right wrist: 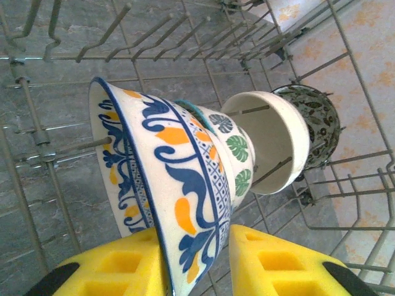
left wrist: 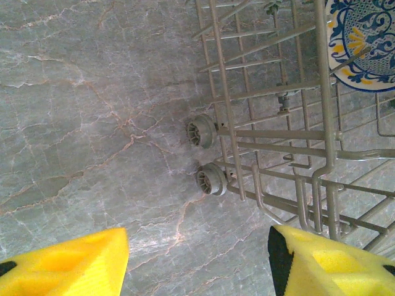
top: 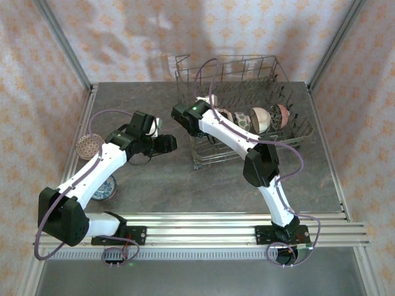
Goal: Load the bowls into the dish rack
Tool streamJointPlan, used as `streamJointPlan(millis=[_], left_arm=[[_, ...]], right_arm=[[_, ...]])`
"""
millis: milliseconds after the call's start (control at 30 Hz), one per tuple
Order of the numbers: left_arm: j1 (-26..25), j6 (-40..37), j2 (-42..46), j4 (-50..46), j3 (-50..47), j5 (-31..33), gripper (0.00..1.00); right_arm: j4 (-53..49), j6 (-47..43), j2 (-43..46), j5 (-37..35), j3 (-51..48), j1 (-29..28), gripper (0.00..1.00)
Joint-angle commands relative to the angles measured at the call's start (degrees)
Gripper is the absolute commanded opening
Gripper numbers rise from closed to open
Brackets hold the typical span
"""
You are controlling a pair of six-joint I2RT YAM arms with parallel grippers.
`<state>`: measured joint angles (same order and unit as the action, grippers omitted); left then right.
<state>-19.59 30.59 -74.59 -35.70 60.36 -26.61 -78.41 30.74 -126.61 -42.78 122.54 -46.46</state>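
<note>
Yellow-padded right gripper (right wrist: 197, 265) sits narrowly parted around a blue-and-orange bowl (right wrist: 166, 185) standing in the rack (right wrist: 37, 142); left gripper (left wrist: 197, 271) hangs wide, empty, over the table (left wrist: 92, 123), where 2 bowls (top: 89, 146) lie.

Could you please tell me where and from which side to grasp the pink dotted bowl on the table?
Pinch the rim of the pink dotted bowl from above, one finger inside, one outside. It seems to sit mouth up on the table, so the thin rim is exposed; its right edge is nearest the open left gripper.
</note>
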Motion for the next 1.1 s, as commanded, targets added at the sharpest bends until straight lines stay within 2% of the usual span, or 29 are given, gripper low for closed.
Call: streamJointPlan(millis=[0,267,433,600,800,1067], left_arm=[[0.4,0.4,1.4,-1.2,-0.6,0.8,0.63],[0.4,0.4,1.4,-1.4,-0.9,0.7,0.63],[0.4,0.4,1.4,-1.9,-0.4,1.0,0.63],[0.3,0.3,1.2,-2.6,0.2,1.4,0.63],[0.3,0.4,1.5,-4.1,1.4,2.9,0.63],[0.9,-2.2,2.5,-13.8,6.7,11.1,0.64]], right_arm=[[0.8,-1.4,-0.6,1.6,-1.6,0.0,0.30],[2.5,-2.8,-1.5,3.7,-2.3,0.6,0.31],[5.6,-4.9,0.5,7.1,-4.5,0.9,0.50],[7.1,-6.6,2.6,8.3,-5.0,1.0,0.57],[7.3,-8.0,5.5,9.0,-4.4,1.0,0.72],[3.1,-7.6,8.4,2.7,-3.9,1.5,0.77]])
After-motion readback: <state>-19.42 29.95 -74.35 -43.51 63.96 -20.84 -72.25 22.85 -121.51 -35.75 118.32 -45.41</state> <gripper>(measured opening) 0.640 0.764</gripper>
